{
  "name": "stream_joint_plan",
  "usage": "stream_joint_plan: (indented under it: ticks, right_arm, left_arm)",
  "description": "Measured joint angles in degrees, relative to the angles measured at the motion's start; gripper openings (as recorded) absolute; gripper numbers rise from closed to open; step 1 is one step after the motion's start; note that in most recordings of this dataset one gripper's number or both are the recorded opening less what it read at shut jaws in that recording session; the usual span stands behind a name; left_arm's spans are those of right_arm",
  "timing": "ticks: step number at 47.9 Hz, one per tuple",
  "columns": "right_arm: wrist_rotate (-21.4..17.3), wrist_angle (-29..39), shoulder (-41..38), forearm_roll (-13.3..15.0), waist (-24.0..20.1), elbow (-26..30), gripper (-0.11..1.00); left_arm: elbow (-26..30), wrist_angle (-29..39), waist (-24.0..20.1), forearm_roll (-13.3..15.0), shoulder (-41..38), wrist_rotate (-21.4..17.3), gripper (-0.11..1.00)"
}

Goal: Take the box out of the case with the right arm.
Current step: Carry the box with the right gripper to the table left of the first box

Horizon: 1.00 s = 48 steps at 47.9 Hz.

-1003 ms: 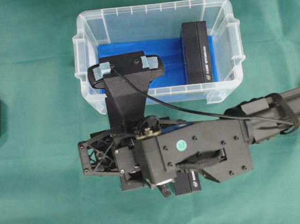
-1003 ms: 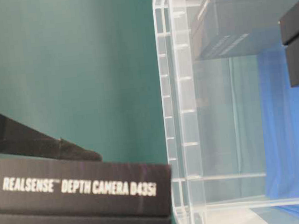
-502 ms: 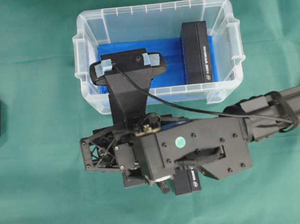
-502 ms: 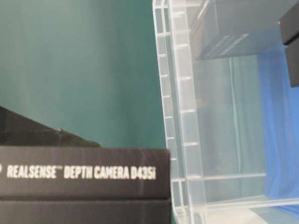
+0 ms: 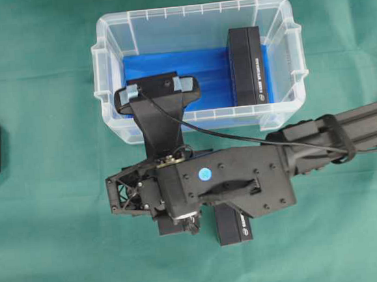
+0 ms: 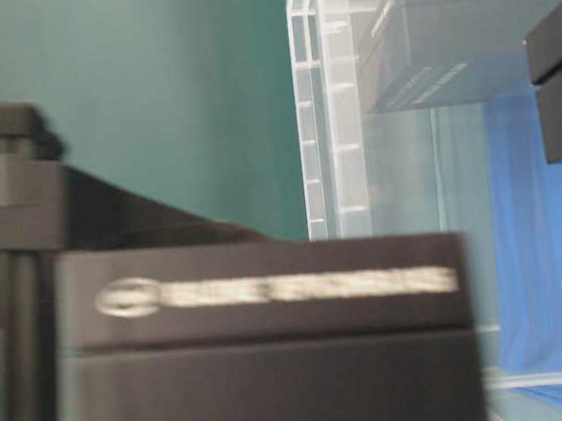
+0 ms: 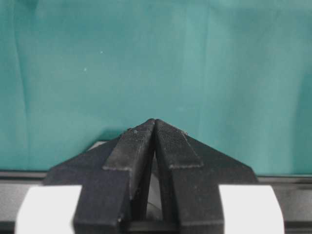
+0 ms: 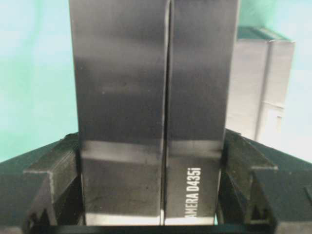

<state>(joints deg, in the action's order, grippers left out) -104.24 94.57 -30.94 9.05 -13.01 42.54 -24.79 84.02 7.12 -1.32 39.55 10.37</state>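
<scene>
Your right gripper (image 8: 146, 214) is clamped on a black RealSense camera box (image 8: 151, 112), jaws spread wide against its two long sides; in the overhead view that box (image 5: 233, 224) peeks out under the wrist, outside the clear case (image 5: 107, 62) and over the green tabletop (image 5: 49, 191), just in front of the case's near wall; whether it rests on the cloth or hangs just above, you cannot tell from these views. A second black box (image 5: 246, 64) stands inside the case at its right end, on the blue lining (image 5: 169, 67). Your left gripper (image 7: 155, 127) sits apart with its jaws pressed together, holding nothing. Watch the release: open while the box hangs above the cloth and it may drop and tip; its smooth sides could also slide in the jaws. The wrist camera mount (image 5: 157, 91) overhangs the case rim; a careless swing could knock the case.
</scene>
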Motion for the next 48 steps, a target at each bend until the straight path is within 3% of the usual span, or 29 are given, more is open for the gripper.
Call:
stream_joint_plan:
  ticks: [25,48]
  right_arm:
    - [-4.3,-23.1,0.0,-5.6,1.1,-20.2,0.65]
    - [-4.4,-27.2,-0.1,-6.6,1.0,-22.4,0.66]
  left_arm:
    - [0.0,-0.1,0.0,0.0,0.0,0.0,0.0]
    - [0.0,-0.1,0.0,0.0,0.0,0.0,0.0]
